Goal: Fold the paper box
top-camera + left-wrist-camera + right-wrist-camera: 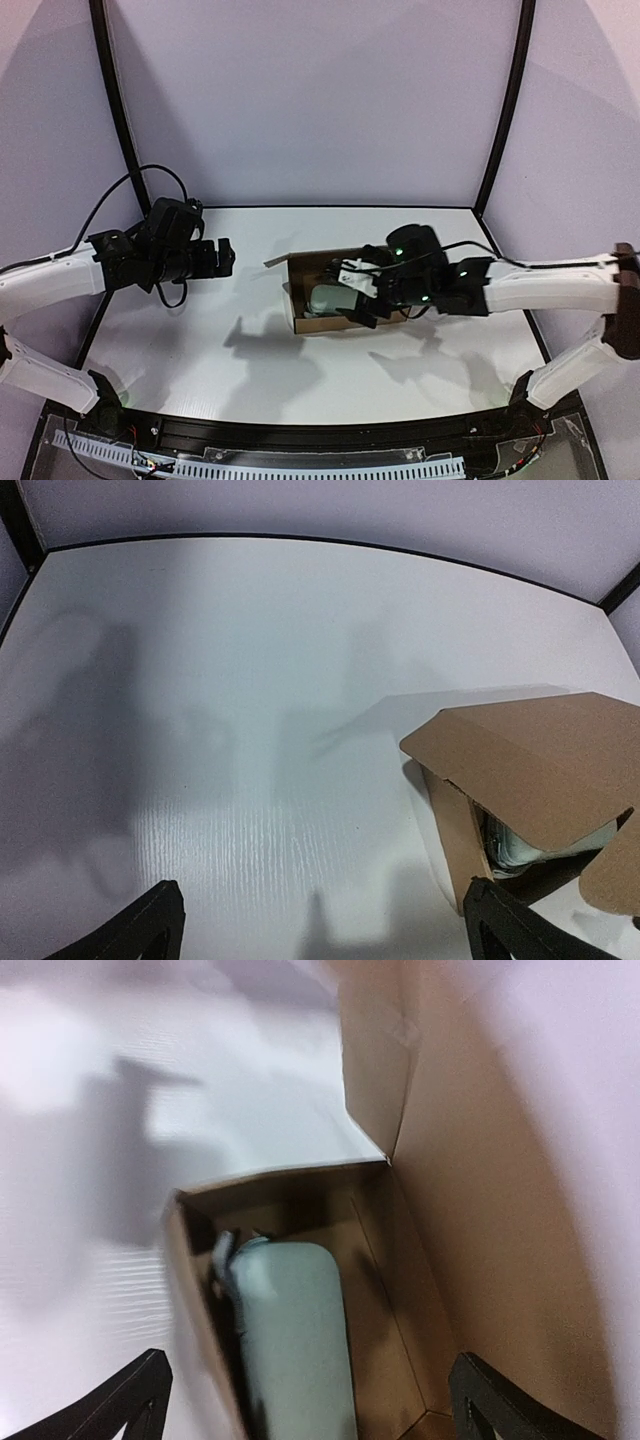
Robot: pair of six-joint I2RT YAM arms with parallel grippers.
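1. Right wrist view showed the right gripper (308,1360) with its jaws spread wide and nothing pinched between them. One dark finger (130,1400) sat at the lower left of the view and the other at the lower right.
2. Directly beneath those jaws lay the cardboard box (400,1290), open at the top. Its tall flap (500,1140) rose along the right side of that view.
3. A pale object (295,1330) lay inside the box, close against its left wall.
4. From the left wrist, the left gripper (322,905) was likewise wide open and held nothing. Only the bare white table (250,730) showed between its fingers.
5. In that view the box sat ahead and to the right of the left gripper, well apart from it, with a broad flap tilted over the pale object.
6. From the top camera, the box rested on the table a little right of the middle. The right gripper was over its right part, while the left gripper hovered off to the left, pointing toward the box.
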